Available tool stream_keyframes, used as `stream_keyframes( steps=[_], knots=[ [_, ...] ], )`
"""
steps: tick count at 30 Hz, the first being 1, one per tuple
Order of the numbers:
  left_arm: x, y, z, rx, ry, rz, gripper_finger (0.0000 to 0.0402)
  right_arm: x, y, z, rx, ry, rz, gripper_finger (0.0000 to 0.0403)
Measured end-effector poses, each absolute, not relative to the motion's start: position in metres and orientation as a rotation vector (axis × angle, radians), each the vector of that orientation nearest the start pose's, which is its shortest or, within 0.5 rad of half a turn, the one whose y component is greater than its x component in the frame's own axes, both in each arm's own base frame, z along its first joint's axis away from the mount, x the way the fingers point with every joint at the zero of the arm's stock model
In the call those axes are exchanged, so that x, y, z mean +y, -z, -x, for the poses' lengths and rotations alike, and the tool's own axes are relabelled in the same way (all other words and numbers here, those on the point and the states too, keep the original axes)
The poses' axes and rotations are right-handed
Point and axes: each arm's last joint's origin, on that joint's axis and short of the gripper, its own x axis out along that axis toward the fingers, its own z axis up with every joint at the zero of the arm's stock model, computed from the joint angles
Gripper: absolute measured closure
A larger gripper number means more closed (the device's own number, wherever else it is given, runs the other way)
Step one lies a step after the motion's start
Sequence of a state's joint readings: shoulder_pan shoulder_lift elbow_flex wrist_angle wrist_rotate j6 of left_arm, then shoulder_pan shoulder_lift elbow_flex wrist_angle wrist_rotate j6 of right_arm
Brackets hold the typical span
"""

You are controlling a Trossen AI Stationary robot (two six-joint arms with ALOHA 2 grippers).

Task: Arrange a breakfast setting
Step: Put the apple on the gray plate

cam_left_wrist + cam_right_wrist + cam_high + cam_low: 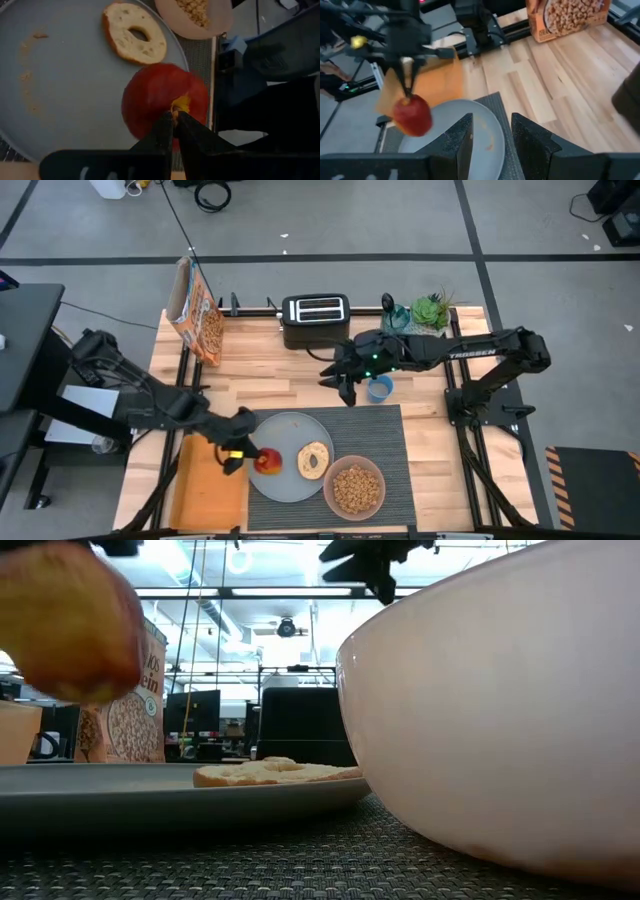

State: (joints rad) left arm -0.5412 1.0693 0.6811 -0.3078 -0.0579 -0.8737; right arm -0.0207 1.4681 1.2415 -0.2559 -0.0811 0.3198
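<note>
Pinching the red apple [165,102] by its stem in the left gripper [174,119], above the grey plate's [285,480] nine o'clock rim, bagel [313,459] at three o'clock; right gripper [491,131] parted, waiting farther off.

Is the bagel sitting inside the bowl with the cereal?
No, the bagel lies flat on the grey plate, while the bowl beside it holds only cereal.

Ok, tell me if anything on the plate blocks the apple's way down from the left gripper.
Nothing visible does. The left gripper holds the apple by its stem above the plate's bare side. The bagel lies farther across the plate, apart from the apple. The bowl sits off the plate on the placemat.
</note>
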Motion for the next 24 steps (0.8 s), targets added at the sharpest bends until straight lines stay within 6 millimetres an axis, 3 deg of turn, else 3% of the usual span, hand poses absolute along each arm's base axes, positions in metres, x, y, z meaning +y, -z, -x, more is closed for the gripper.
stream_keyframes(
  steps=[14, 24],
  knots=[
    [-0.109, -0.198, -0.218, 0.958, 0.091, 0.606, 0.0379, 0.005, -0.367, -0.288, 0.369, 0.102, -0.311, 0.0262],
    [-0.111, -0.196, -0.221, 0.951, 0.118, 0.585, 0.0364, 0.004, -0.372, -0.278, 0.374, 0.128, -0.309, 0.0262]
  ],
)
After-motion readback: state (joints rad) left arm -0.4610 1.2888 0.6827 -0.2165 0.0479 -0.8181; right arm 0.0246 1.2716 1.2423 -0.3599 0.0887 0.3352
